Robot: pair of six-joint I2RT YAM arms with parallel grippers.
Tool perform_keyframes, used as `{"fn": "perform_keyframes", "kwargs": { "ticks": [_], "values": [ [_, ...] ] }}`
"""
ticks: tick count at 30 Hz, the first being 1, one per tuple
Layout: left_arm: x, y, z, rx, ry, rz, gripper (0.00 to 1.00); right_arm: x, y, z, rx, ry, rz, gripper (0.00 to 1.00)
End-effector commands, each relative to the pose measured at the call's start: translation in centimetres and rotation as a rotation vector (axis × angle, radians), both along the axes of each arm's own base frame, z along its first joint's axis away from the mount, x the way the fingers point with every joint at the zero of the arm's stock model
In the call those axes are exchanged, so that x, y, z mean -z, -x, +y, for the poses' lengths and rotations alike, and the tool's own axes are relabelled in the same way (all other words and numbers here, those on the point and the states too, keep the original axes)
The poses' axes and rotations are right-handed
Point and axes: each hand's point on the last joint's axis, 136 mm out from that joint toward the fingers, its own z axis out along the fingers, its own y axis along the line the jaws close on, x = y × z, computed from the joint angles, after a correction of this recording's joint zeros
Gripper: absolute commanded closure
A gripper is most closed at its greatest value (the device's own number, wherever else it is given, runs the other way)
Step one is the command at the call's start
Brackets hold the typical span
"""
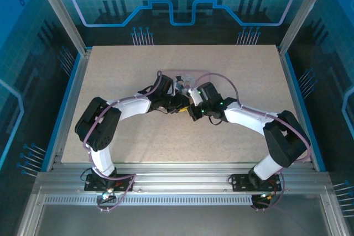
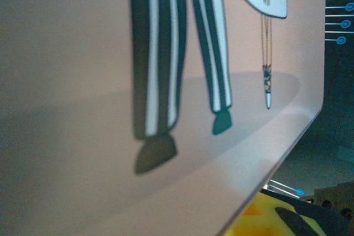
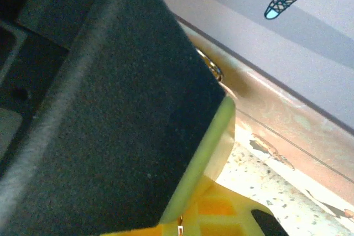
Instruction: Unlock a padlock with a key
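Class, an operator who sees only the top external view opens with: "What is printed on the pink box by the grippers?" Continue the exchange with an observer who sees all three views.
Observer: In the left wrist view, the pink box shows cartoon legs in striped trousers with dark shoes.
Operator: What lies by the right gripper?
Observer: In the right wrist view, a yellow object shows just past its dark pad.
Operator: Any metal there?
Observer: A small metallic loop sits at the pad's edge, beside the box.
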Motion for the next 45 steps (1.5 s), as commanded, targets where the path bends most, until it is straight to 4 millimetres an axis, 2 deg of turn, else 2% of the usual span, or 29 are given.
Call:
{"fn": "perform_keyframes", "kwargs": {
  "ticks": [1,5,10,16,20,27,37,42,45],
  "values": [
    [-0.1,0.9,-0.1,0.008,0.038,0.007,0.74,2.2,0.6,0.1,0.011,0.010,0.046,1.00],
    [1.4,1.1,0.4,-0.026,0.036,0.022,0.65,3.6,1.0,0.1,0.005,0.031,0.076,1.00],
    [2.3,1.6,1.3,-0.061,0.009,0.018,0.59,4.7,1.8,0.2,-0.009,0.043,0.113,1.00],
    [2.7,1.8,2.6,-0.091,-0.018,0.009,0.57,5.4,2.1,-0.1,-0.020,0.068,0.129,1.00],
    [2.9,2.0,3.3,-0.095,-0.046,0.008,0.57,5.2,2.2,0.2,-0.042,0.062,0.128,1.00],
    [3.5,2.3,3.9,-0.090,-0.082,0.012,0.71,5.6,2.8,0.9,-0.081,0.064,0.162,1.00],
    [3.9,1.7,2.7,-0.078,-0.043,0.039,0.72,4.1,2.6,2.0,-0.075,0.026,0.122,1.00],
    [4.4,1.7,2.7,-0.069,-0.063,0.057,0.87,3.8,2.5,2.1,-0.070,0.017,0.115,1.00],
    [4.4,1.7,2.5,-0.067,-0.054,0.063,0.94,3.6,2.5,2.0,-0.064,0.018,0.110,0.96]
  ]
}}
